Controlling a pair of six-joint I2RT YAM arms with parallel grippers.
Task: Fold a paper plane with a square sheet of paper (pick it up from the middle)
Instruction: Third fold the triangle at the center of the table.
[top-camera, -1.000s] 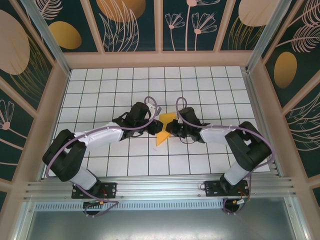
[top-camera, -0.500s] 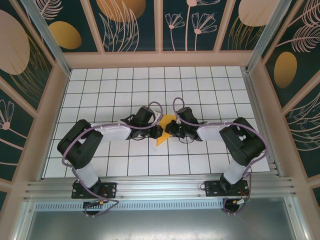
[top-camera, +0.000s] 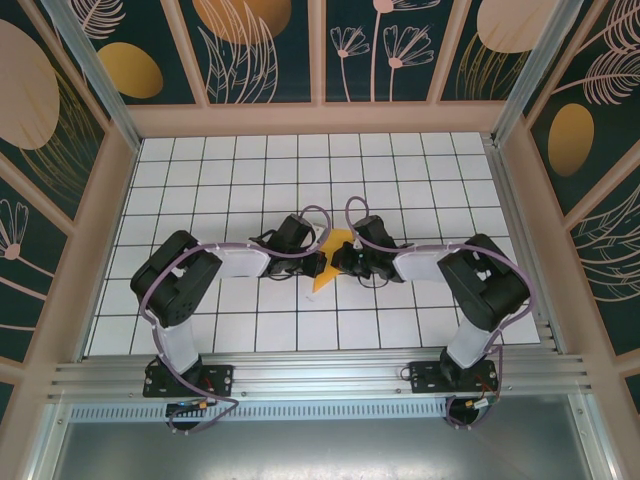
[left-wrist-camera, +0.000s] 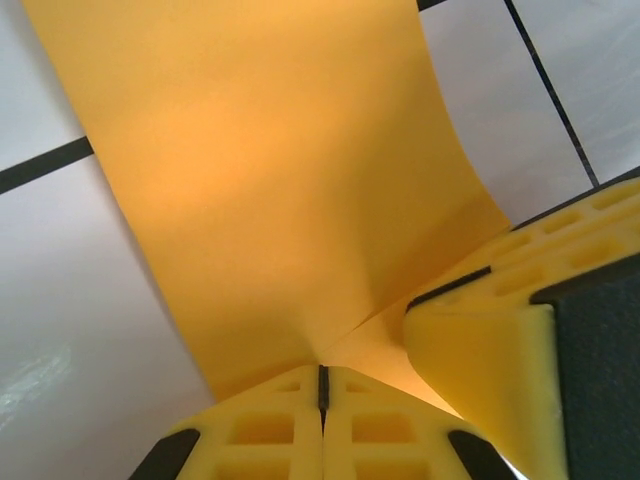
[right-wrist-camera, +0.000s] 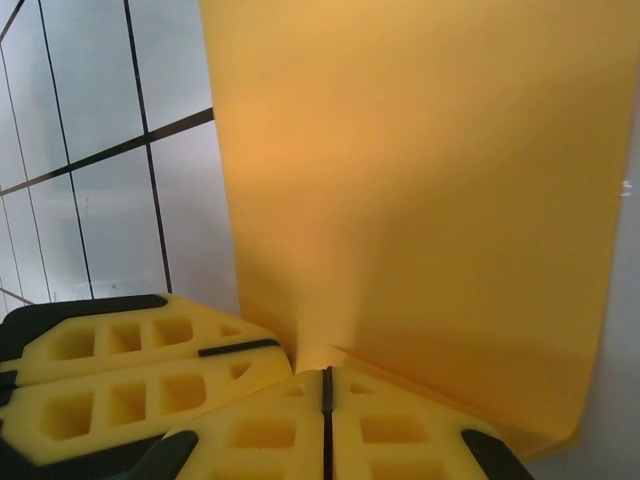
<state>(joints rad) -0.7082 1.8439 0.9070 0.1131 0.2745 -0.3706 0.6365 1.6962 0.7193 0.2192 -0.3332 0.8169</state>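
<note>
Left gripper (left-wrist-camera: 322, 372): jaws pressed together, pinching one edge of the sheet.
Right gripper (right-wrist-camera: 326, 375): jaws clamped on the sheet, just beside the other arm's fingers.
Square sheet of paper (top-camera: 322, 278): creased, mid-table, between both grippers.
Table (top-camera: 400, 170): open tiles all round; walls well apart.

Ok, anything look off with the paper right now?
Nothing stands out. The left gripper and right gripper are both shut on the paper, which puckers slightly at each pinch. No tear is visible.
</note>
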